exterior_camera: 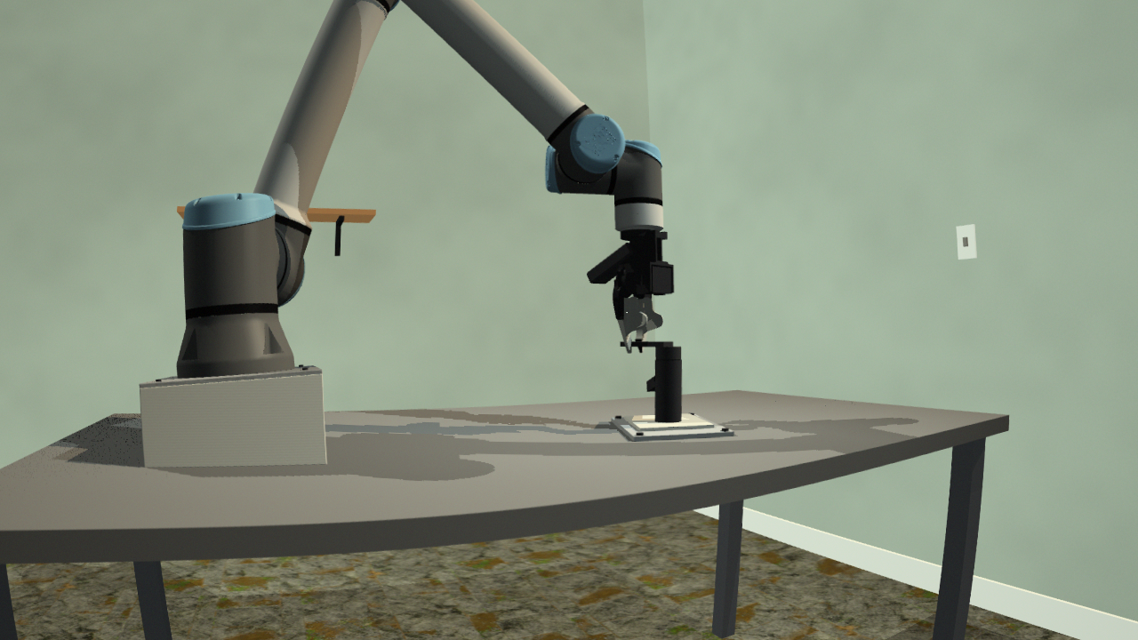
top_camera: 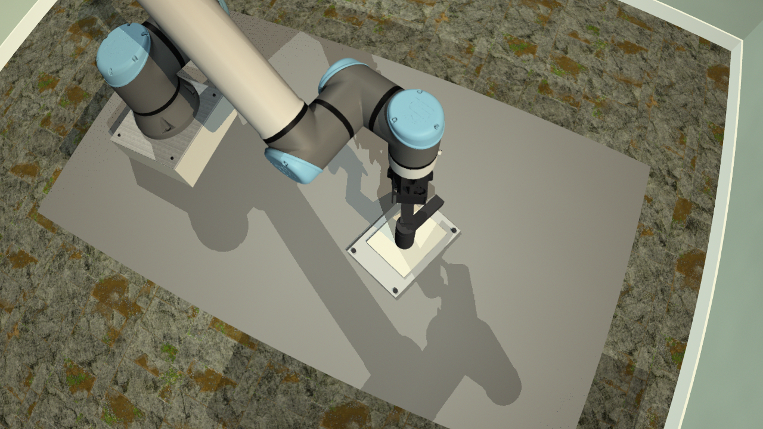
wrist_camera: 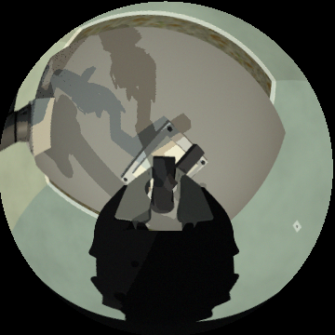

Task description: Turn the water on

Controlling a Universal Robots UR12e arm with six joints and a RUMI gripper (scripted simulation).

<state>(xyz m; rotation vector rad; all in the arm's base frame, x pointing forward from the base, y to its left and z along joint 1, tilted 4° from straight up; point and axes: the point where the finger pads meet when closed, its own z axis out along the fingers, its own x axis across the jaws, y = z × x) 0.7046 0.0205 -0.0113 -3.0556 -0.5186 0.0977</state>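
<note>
The black tap (top_camera: 404, 239) (exterior_camera: 667, 386) stands upright on a white base plate (top_camera: 385, 267) (exterior_camera: 701, 427) (wrist_camera: 139, 161) in the middle of the grey table (top_camera: 533, 213) (exterior_camera: 477, 493). Its thin lever (exterior_camera: 645, 344) (wrist_camera: 163, 168) sticks out level from the top of the tap body. My gripper (top_camera: 408, 205) (exterior_camera: 632, 342) (wrist_camera: 163, 167) points straight down over the tap and is shut on the lever's end. In the wrist view the dark lever runs between the two grey fingers. Most of the lever is hidden under the gripper in the overhead view.
The arm's pale pedestal (top_camera: 160, 143) (exterior_camera: 230, 418) stands at the table's far left. A wooden shelf (exterior_camera: 341, 214) hangs on the back wall. The table's edges and the green walls bound the space.
</note>
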